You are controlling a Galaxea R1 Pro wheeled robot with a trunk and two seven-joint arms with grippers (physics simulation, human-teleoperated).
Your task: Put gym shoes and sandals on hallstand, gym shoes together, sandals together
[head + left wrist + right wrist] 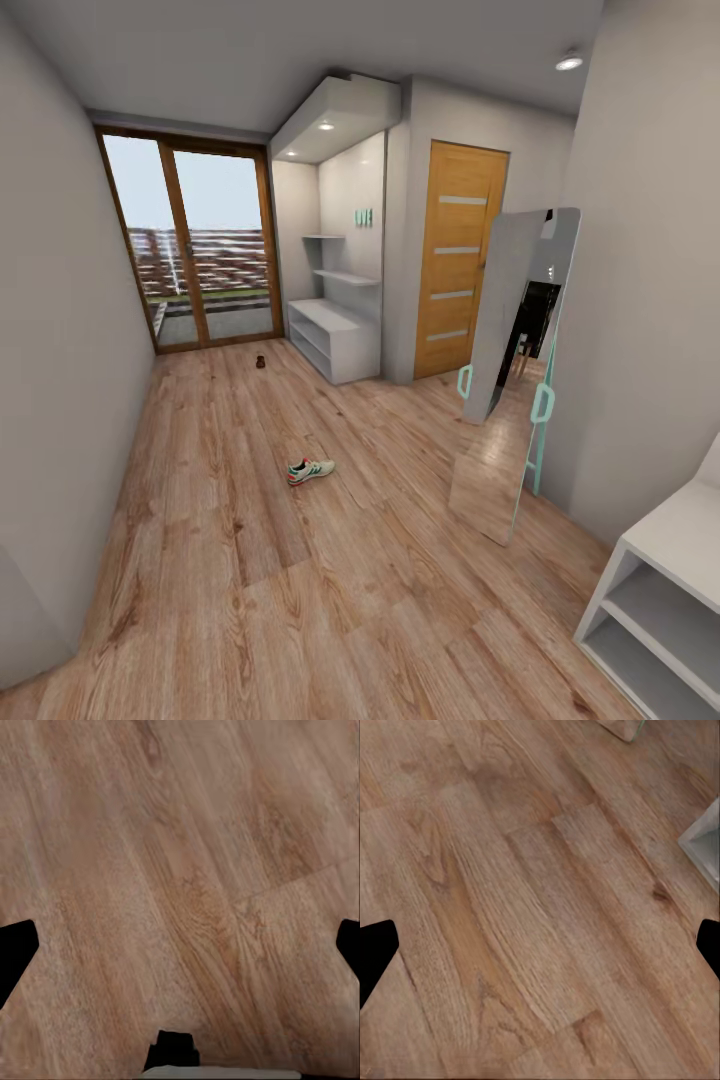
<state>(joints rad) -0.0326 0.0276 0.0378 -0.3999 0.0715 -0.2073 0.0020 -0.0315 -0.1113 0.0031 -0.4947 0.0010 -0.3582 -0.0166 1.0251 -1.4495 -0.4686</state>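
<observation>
A cream-white gym shoe (311,469) with green stripes lies on the wood corridor floor (230,520) in the middle of the head view. Farther off, near the glass doors, a small brown sandal (261,361) sits on the floor. The pale hallstand (335,338) stands against the right wall beyond them, with mint letters (363,216) above its wall shelves. My left gripper (180,952) hangs open over bare planks, its dark fingertips (15,952) wide apart. Open in the same way, my right gripper (540,952) holds nothing between its fingertips (375,952).
A tall leaning mirror (520,370) with mint frame stands at the right. A plain white shelf unit (660,590) sits at the near right, its corner (705,840) in the right wrist view. A wooden door (460,255) and glass doors (190,245) close the far end.
</observation>
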